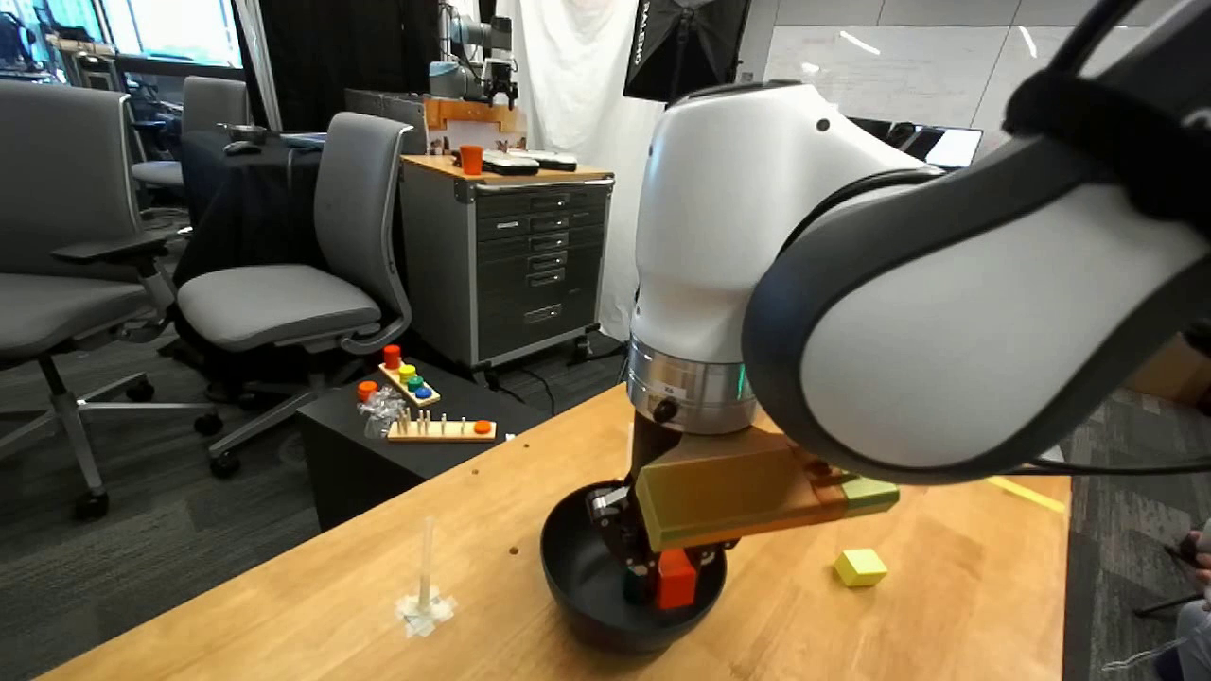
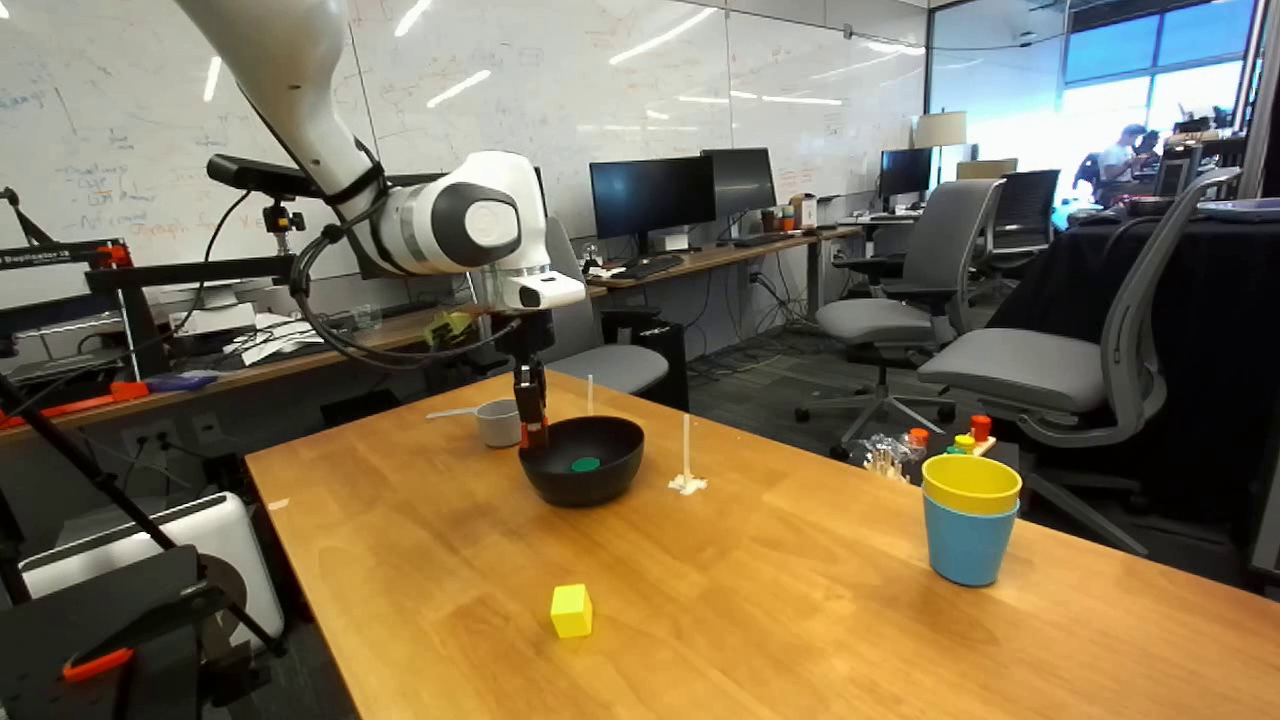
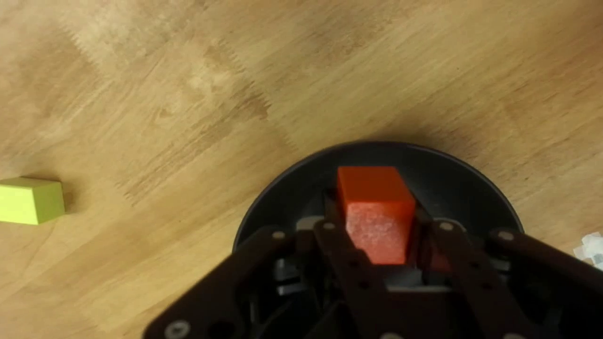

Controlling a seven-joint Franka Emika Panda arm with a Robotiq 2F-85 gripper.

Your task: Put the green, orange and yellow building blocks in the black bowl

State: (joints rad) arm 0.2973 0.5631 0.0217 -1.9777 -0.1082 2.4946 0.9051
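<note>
The arm [image 2: 330,150], white with dark grey bands, slants down from high up and bends at a bulky rounded joint [image 2: 470,215]; beyond that, from where I'm standing, the wrist [image 1: 705,236] looks close to plumb, with a bright metal collar [image 1: 691,388] around its lower end. Under the collar the black hand [image 3: 375,214] points nearly straight down, its two fingers [image 3: 348,270] clamped on opposite sides of the red-orange block [image 3: 374,183]. Behind the fingertips, jointed linkages [image 3: 226,282] flare outward to either side, dotted with small, pale round screws [image 3: 278,235].
</note>
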